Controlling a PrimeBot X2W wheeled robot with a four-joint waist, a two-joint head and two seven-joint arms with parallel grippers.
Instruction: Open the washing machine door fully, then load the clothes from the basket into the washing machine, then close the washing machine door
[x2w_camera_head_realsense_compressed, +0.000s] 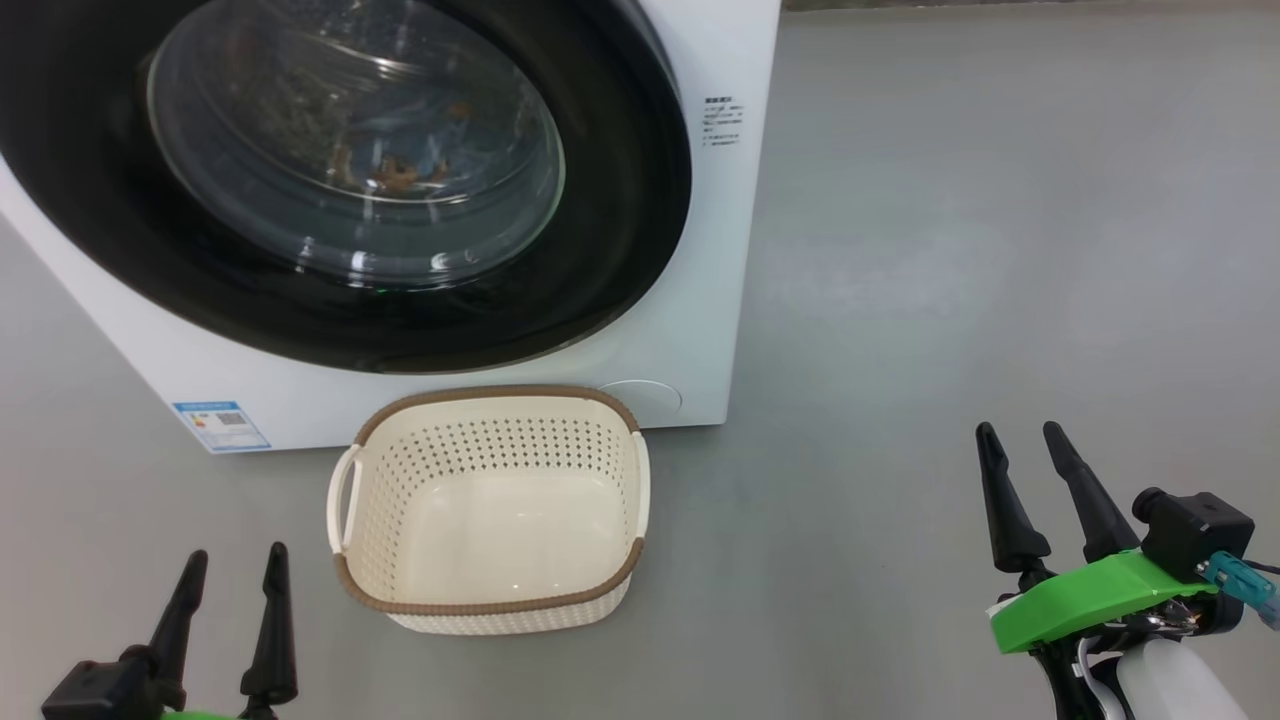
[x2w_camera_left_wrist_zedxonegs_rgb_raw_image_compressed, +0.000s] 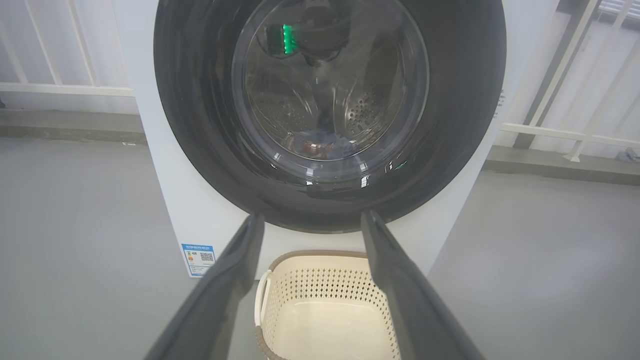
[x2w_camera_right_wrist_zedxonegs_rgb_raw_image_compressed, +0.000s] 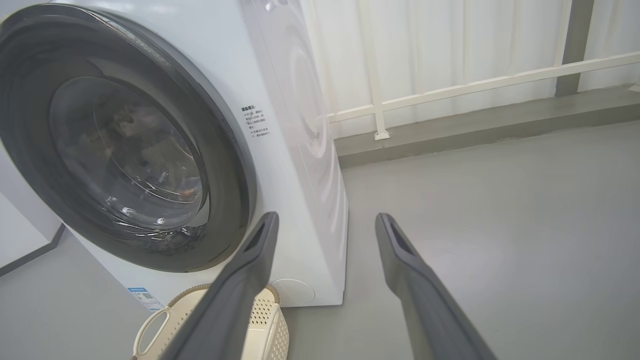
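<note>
1. Closest to the head camera are the two claws: left gripper (x2w_camera_head_realsense_compressed: 236, 552) at the lower left, right gripper (x2w_camera_head_realsense_compressed: 1020, 430) at the lower right. Both have their fingers spread apart with nothing between them, hovering over the grey floor (x2w_camera_head_realsense_compressed: 950, 250).
2. Next up, the basket (x2w_camera_head_realsense_compressed: 495, 391) sits on the floor between them, nearer the left gripper and touching neither. Its bare cream bottom is in plain sight. The back rim is just in front of the washing machine (x2w_camera_head_realsense_compressed: 720, 250); can't tell if they actually touch.
3. Pretty sure the washing machine door (x2w_camera_head_realsense_compressed: 620, 200) is shut, with its glossy black rim lying flat against the white front.
4. You can spot the clothes (x2w_camera_head_realsense_compressed: 400, 165) through the glass, low in the drum: light-blue fabric with orange-brown bits.
5. Small stuff: a blue label sticker (x2w_camera_head_realsense_compressed: 220, 425) sits on the machine's lower front corner, just left of the basket, and the right wrist view shows a white railing (x2w_camera_right_wrist_zedxonegs_rgb_raw_image_compressed: 450, 90) behind the machine.
</note>
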